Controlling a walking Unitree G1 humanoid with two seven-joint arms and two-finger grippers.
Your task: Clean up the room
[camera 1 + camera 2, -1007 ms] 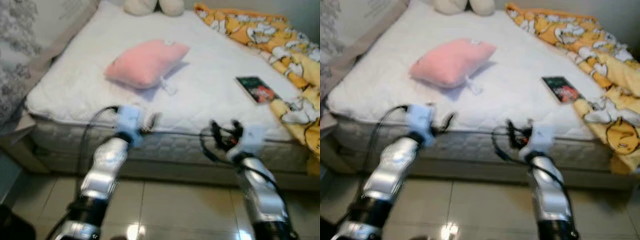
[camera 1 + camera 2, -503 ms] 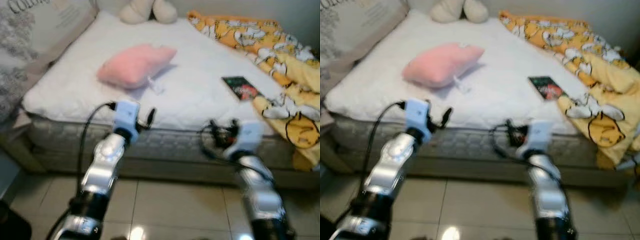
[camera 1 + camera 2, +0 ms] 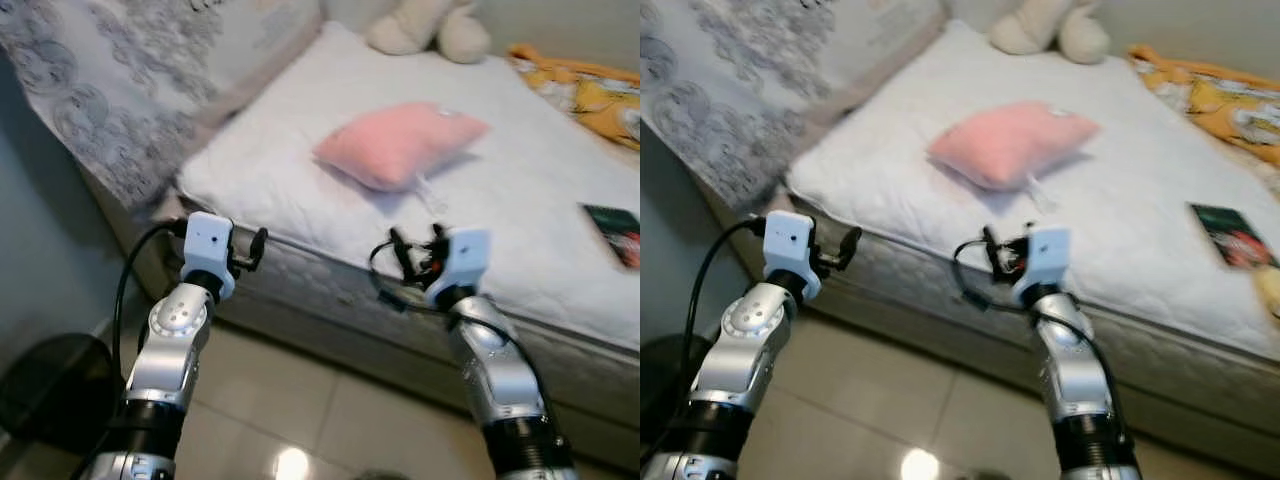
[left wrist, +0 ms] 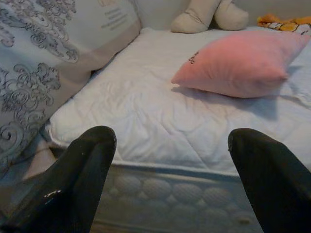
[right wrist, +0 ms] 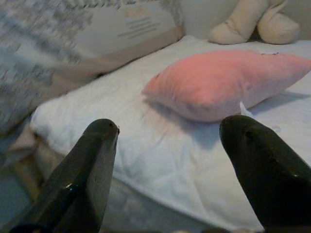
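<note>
A: Why are both arms raised short of the bed (image 3: pixel 300 215)?

B: Judged as an approach posture; the left gripper (image 4: pixel 170 184) and right gripper (image 5: pixel 167 179) hang over the floor (image 3: pixel 300 400) in front of the mattress edge, each with its fingers spread wide and nothing between them; that leaves either one ready to take something off the bed.

A: What lies there to be tidied?

B: A pink pillow (image 3: pixel 398 143) rests askew near the middle of the white mattress, tag trailing toward the near edge; a plush toy (image 3: pixel 428 27) sits at the head of the bed; a book (image 3: pixel 1228 235) lies flat toward the robot's right; a yellow quilt (image 3: pixel 585 92) is bunched at the far right; a patterned pillow (image 3: pixel 130 90) leans along the left side.

A: Where is the pink pillow relative to the grippers?

B: Beyond both and apart from them, past the mattress edge; in the right wrist view it lies straight ahead between the fingers (image 5: pixel 82 170), in the left wrist view ahead and toward the robot's right; the right gripper is the nearer, so it seems the likelier one to reach.
</note>
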